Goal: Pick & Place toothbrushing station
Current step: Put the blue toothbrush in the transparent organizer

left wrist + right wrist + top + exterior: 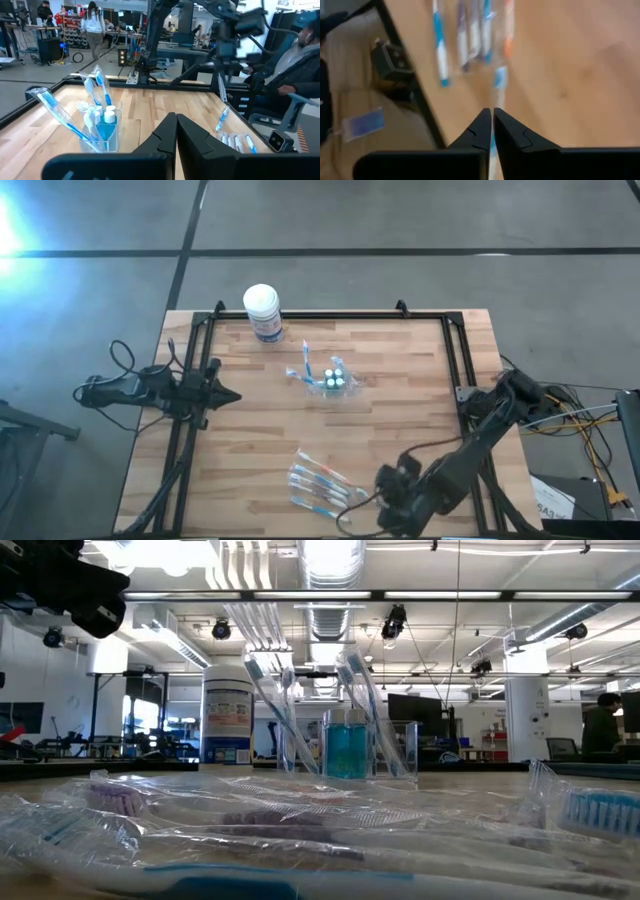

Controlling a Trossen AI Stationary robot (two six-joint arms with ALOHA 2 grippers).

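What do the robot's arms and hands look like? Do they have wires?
Both arms are dark, almost black, and built of jointed chunky segments. The left hand ends in two pointed fingers with small stepped notches on their inner edges. The right hand has the same two dark, wedge-shaped fingers. Black cables loop behind the left arm.

Bare wood left and right of centre cup (333,380); tub (263,312) blocks far edge, wrapped toothbrushes (322,485) clutter near edge.
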